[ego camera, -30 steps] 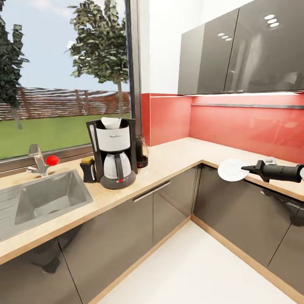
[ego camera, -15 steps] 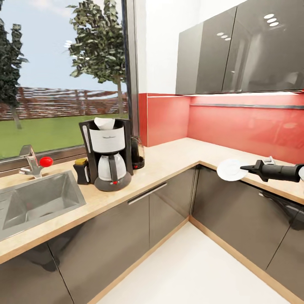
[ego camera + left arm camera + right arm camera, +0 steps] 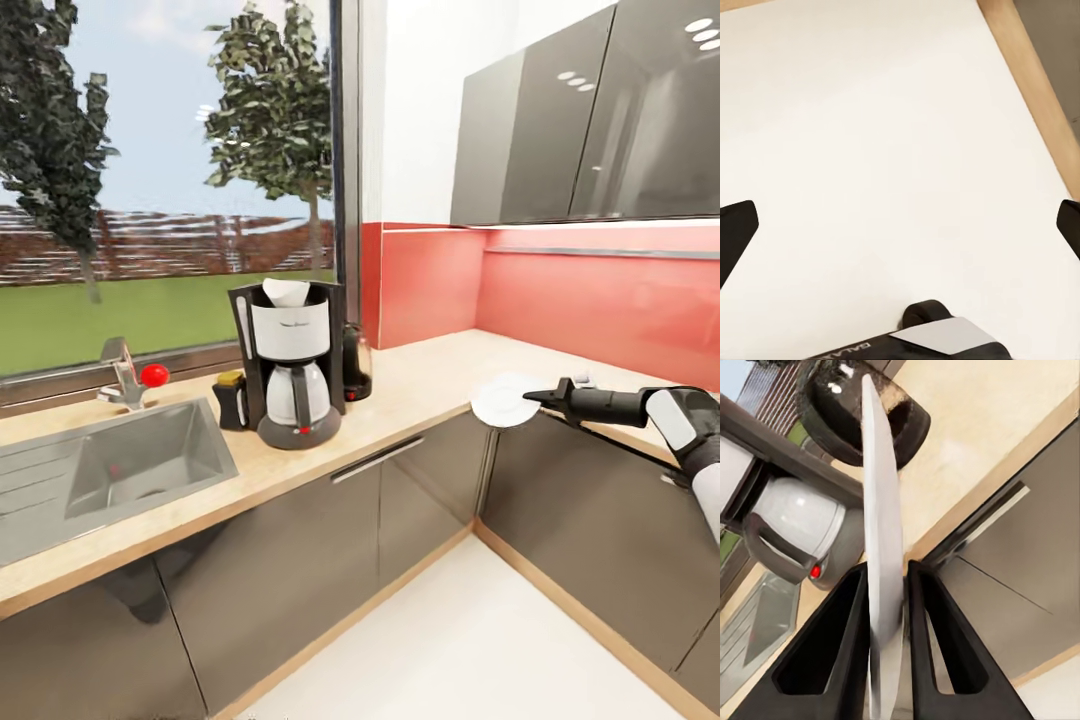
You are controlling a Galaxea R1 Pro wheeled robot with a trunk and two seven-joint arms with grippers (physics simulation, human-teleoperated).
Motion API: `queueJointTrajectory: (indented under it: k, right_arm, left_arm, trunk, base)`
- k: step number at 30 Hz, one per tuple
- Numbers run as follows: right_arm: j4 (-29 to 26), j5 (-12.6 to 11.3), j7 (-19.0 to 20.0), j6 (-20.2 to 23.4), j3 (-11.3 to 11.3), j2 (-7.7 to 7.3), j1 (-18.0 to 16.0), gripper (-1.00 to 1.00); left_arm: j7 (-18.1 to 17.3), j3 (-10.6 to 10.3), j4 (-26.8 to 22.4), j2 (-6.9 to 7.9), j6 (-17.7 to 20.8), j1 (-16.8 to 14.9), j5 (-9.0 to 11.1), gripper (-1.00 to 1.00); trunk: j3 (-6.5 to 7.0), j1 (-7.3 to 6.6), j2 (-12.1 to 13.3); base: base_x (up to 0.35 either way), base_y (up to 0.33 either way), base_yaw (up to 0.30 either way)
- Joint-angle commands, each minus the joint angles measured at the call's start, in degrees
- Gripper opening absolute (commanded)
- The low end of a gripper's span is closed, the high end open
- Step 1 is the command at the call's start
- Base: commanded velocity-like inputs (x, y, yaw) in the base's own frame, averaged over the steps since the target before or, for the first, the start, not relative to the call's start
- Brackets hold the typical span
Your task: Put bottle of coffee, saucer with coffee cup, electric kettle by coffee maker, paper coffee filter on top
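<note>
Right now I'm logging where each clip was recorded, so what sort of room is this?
A home kitchen, as a simulator render: a light-wood countertop over dark grey cabinets, with an inset sink below a window onto a garden, and a coffee maker beside it. The right gripper holds a white saucer.

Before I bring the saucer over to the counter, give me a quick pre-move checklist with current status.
1. Saucer gripped: ok, right gripper has its jaws shut on the rim, plate held roughly level.
2. Coffee maker on the countertop: ok, upright.
3. Filter on the coffee maker: ok, white cone sits in its top.
4. Bottle and kettle beside the coffee maker: ok, one on each side.
5. Bare counter near the coffee maker for the saucer: ok, free wood in front of the kettle.
6. Cup location: cannot tell.
7. Left gripper: ok, open, holding nothing, above white floor.
</note>
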Motion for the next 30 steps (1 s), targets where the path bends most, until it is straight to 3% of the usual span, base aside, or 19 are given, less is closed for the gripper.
queueJointTrajectory:
  k: [1, 7, 13, 17, 30]
  right_arm:
    - [0.0, -0.1, 0.3, 0.2, 0.1, 0.03, 0.0, -1.0]
    - [-0.1, -0.2, 0.6, 0.2, 0.0, 0.13, 0.0, -1.0]
    - [-0.1, -0.2, 5.1, 0.2, 0.0, 0.13, 0.0, -1.0]
    - [-0.1, -0.2, 6.0, 0.2, -0.1, 0.31, 0.0, -1.0]
    - [-0.1, -0.2, 6.4, 0.2, -0.1, 3.29, 0.0, -1.0]
  left_arm:
    - [0.0, -0.2, 0.0, -0.02, 0.4, 0.0, 0.6, 1.0]
    - [0.0, -0.2, 0.4, -0.45, -0.9, 0.0, 0.6, 1.0]
    - [0.0, -0.2, 1.4, -0.72, -1.3, 0.0, 0.6, 1.0]
    - [0.0, -0.2, 1.5, -0.75, -1.3, 0.0, 0.6, 1.0]
    - [0.0, -0.2, 1.5, -0.76, -1.4, 0.0, 0.7, 1.0]
  trunk:
    - [-0.05, 0.0, 0.0]
    - [-0.01, 0.0, 0.0]
    - [-0.01, 0.0, 0.0]
    - [-0.01, 0.0, 0.0]
    - [-0.01, 0.0, 0.0]
  base:
    - [0.0, 0.0, 0.258]
    - [0.041, -0.102, 0.122]
    - [0.142, -0.27, 0.013]
    - [0.088, -0.164, 0.002]
    - [0.009, -0.016, 0.166]
